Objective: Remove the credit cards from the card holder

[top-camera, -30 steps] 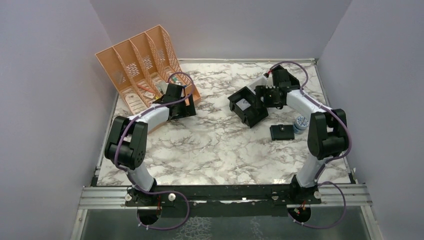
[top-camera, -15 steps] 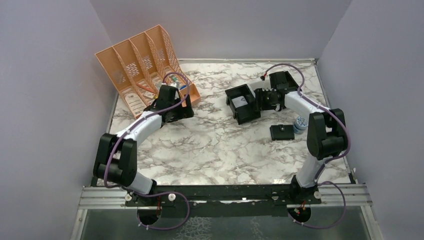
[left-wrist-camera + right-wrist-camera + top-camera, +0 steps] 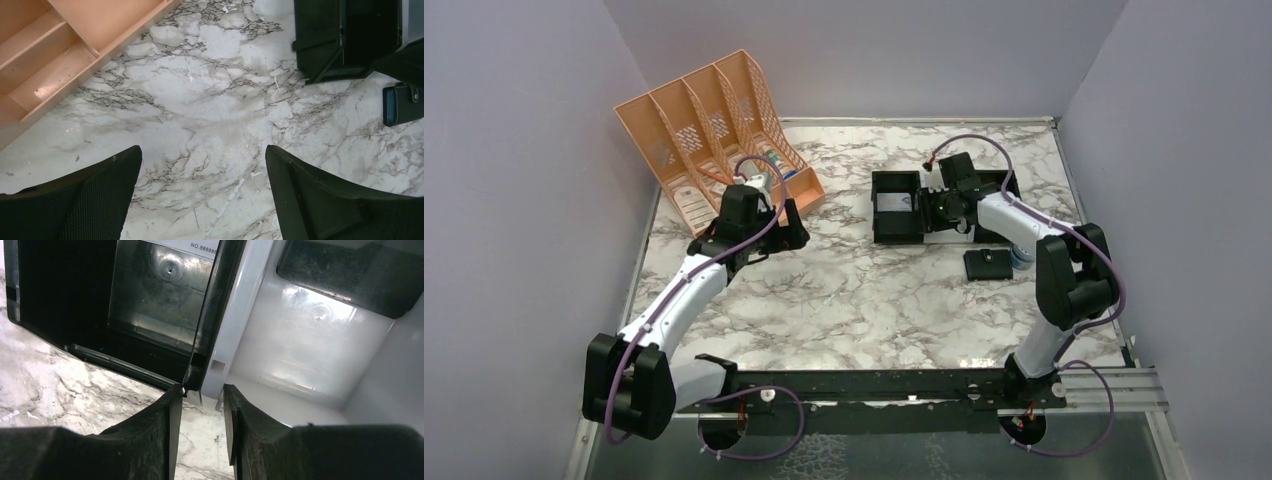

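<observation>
Well left of the tray [image 3: 879, 210], the left tool [image 3: 202, 155] hangs spread wide above the tabletop [image 3: 854, 290]. The right tool [image 3: 199, 395] pinches the tray's middle wall. Beside the tray's near edge, toward its right end, lies the closed card holder [image 3: 988, 264].

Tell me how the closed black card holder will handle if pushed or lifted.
The card holder lies flat and low, so it should slide rather than roll or tip. The marble tabletop looks glossy, so a push may send it skidding. Its snap tab appears fastened, so it probably stays shut when lifted.
</observation>
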Controlling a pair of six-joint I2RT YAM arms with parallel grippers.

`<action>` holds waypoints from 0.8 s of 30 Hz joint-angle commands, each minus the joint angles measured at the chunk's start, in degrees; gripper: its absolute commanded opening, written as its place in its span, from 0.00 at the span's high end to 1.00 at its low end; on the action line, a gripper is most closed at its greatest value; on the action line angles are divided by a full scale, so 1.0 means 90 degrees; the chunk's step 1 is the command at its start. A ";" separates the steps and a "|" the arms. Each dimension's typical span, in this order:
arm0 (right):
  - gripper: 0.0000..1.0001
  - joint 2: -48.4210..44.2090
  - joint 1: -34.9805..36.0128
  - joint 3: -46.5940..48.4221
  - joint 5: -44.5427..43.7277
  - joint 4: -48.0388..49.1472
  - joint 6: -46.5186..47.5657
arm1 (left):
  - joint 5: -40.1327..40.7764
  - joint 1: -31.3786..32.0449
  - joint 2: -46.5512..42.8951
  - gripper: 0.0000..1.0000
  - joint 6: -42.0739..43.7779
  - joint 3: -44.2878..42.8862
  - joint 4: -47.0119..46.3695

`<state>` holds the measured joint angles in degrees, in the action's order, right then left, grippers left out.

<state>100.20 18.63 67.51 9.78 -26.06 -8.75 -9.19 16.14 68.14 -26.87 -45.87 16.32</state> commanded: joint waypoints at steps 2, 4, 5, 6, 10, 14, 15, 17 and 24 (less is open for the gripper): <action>0.66 -0.0287 0.0493 -0.0223 -0.0336 0.0154 -0.0166 | -0.0217 -0.0026 -0.0386 0.03 -0.0164 0.0206 0.0282; 0.68 -0.0294 0.0629 -0.0285 -0.0355 0.0158 -0.0230 | -0.0236 -0.0026 -0.0466 0.03 -0.0209 0.0246 0.0329; 0.69 -0.0322 0.0712 -0.0314 -0.0361 0.0169 -0.0273 | -0.0238 -0.0026 -0.0507 0.03 -0.0225 0.0264 0.0355; 0.69 -0.0335 0.0801 -0.0351 -0.0372 0.0172 -0.0299 | -0.0239 -0.0026 -0.0547 0.03 -0.0247 0.0276 0.0362; 0.69 -0.0372 0.1157 -0.0349 -0.0375 0.0054 -0.0511 | -0.0248 -0.0028 -0.0691 0.03 -0.0315 0.0318 0.0418; 0.67 -0.0434 0.1455 -0.0314 -0.0401 0.0009 -0.1028 | -0.0239 -0.0021 -0.0807 0.03 -0.0440 0.0373 0.0417; 0.67 -0.0447 0.1505 -0.0309 -0.0403 0.0035 -0.1198 | -0.0237 -0.0025 -0.0811 0.03 -0.0470 0.0386 0.0419; 0.66 -0.0443 0.1596 -0.0263 -0.0395 0.0100 -0.1465 | -0.0285 -0.0017 -0.0813 0.03 -0.0544 0.0414 0.0385; 0.62 0.0032 0.1967 0.0462 -0.0440 -0.0037 -0.1716 | -0.0405 0.0037 -0.0853 0.03 -0.0691 0.0479 0.0276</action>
<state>98.56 34.24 66.59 6.81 -26.65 -21.34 -10.90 16.14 61.82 -31.51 -42.28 19.62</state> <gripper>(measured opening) 0.361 0.971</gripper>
